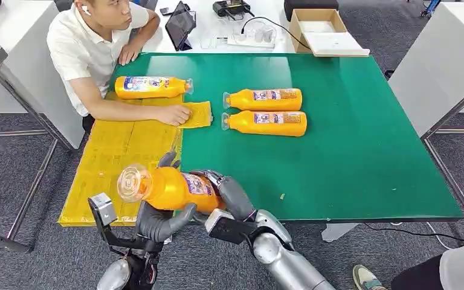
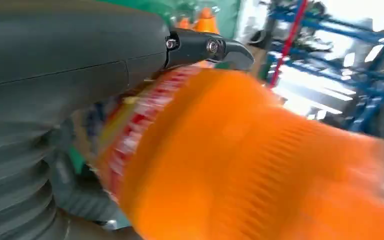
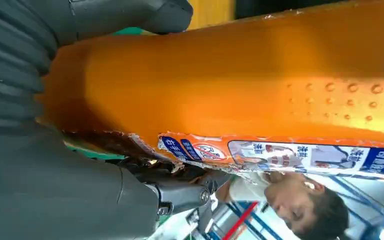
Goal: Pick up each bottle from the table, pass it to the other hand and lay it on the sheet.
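An orange bottle (image 1: 178, 188) with a clear cap hangs over the table's near edge, cap pointing left above the yellow sheet (image 1: 112, 160). My left hand (image 1: 160, 222) wraps it from below near the neck, and my right hand (image 1: 229, 194) grips its base end. The left wrist view has the blurred bottle (image 2: 260, 165) under a finger of my left hand. The bottle (image 3: 240, 85) lies against my right hand (image 3: 30, 165) in the right wrist view. A second bottle (image 1: 151, 86) lies on the sheet's far end. Two more (image 1: 264, 98) (image 1: 266, 122) lie on the green mat (image 1: 350, 151).
A person sits at the table's far left corner with one hand (image 1: 172, 113) pressing on the sheet. Behind the mat stand a cardboard box (image 1: 320, 27), a tablet (image 1: 180, 25) and a power strip (image 1: 248, 37). White tables flank both sides.
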